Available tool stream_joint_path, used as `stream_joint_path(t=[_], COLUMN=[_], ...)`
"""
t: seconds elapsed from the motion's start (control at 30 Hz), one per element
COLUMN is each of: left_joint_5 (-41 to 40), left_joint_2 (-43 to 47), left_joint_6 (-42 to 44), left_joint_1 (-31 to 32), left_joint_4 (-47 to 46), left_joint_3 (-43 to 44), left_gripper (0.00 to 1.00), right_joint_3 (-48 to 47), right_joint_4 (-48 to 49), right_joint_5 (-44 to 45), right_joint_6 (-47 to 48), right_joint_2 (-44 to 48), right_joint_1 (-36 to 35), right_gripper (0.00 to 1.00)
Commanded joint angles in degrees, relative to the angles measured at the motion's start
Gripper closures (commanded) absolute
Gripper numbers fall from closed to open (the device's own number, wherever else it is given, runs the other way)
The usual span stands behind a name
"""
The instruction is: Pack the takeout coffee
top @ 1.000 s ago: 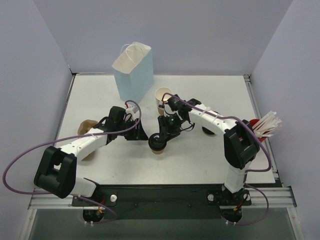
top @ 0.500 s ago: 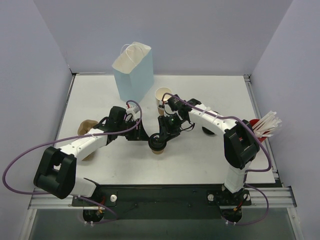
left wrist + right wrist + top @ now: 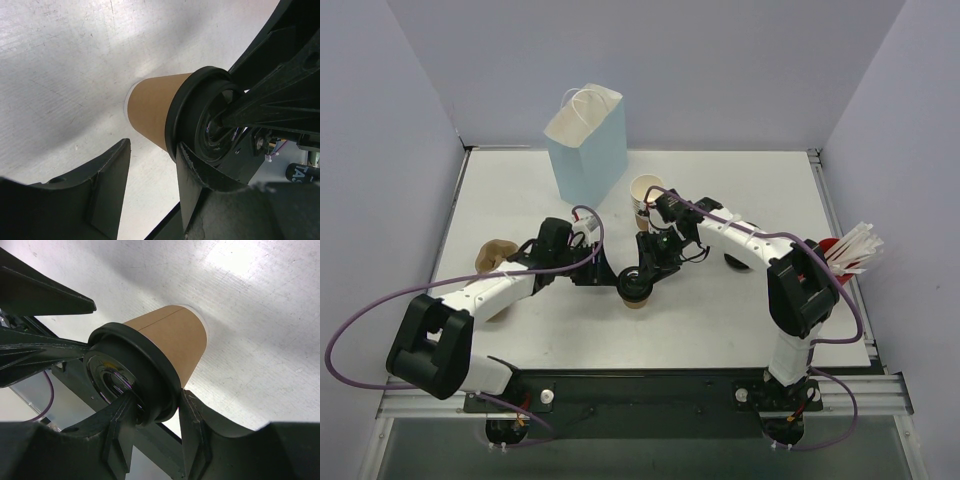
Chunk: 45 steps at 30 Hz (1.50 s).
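The takeout coffee (image 3: 635,288), a tan paper cup (image 3: 152,112) with a black lid (image 3: 200,122), stands upright near the table's middle. My right gripper (image 3: 645,274) is shut on the lid's rim (image 3: 155,385): one finger (image 3: 120,420) rests on the lid's top, the other (image 3: 192,420) against its outer edge. My left gripper (image 3: 600,273) is just left of the cup, open (image 3: 153,145). Its right finger (image 3: 192,185) touches the lid's rim, and nothing lies between its fingers.
A light blue paper bag (image 3: 586,142) stands open at the back. A stack of lidless cups (image 3: 645,195) is behind the right gripper. A brown paper item (image 3: 496,256) lies at the left. A red holder with white sticks (image 3: 850,250) is at the right edge.
The left gripper has edged slightly closer to the cup. The right gripper and the cup have stayed where they were.
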State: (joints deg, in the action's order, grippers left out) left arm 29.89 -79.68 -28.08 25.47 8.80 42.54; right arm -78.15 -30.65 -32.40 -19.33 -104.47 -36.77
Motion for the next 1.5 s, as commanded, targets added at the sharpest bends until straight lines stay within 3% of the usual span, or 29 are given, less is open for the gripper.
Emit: stream_joint_path(t=[0.0, 0.37, 0.6, 0.83, 1.1, 1.47], left_joint_5=[-4.73, -20.03, -21.89, -20.14, -18.91, -16.27], left_joint_2=[-1.44, -7.32, -8.74, -5.93, -5.66, -5.93], left_joint_6=[1.00, -2.94, -5.76, -5.50, -2.86, -2.34], left_joint_1=[1.15, 5.28, 6.96, 6.87, 6.78, 6.08], left_joint_4=[-1.24, 5.35, 5.61, 8.68, 14.32, 17.92], left_joint_3=[-1.67, -2.38, -4.31, 0.16, 11.41, 18.62], left_gripper=[0.49, 0.49, 0.49, 0.49, 0.48, 0.42], right_joint_3=[5.02, 13.02, 16.27, 12.42, 7.23, 5.02], right_joint_4=[-4.77, 2.34, 5.08, 4.90, 4.73, 4.11], right_joint_5=[8.14, 6.83, 5.78, 1.83, -3.36, -4.42], right_joint_6=[1.14, -2.46, -3.17, -4.66, -8.70, -10.99], right_joint_2=[-4.87, -4.17, -2.68, -0.92, 1.45, 4.27], right_joint_1=[-1.20, 0.39, 1.44, 2.58, 4.52, 7.24], right_gripper=[0.66, 0.68, 0.68, 0.67, 0.56, 0.35])
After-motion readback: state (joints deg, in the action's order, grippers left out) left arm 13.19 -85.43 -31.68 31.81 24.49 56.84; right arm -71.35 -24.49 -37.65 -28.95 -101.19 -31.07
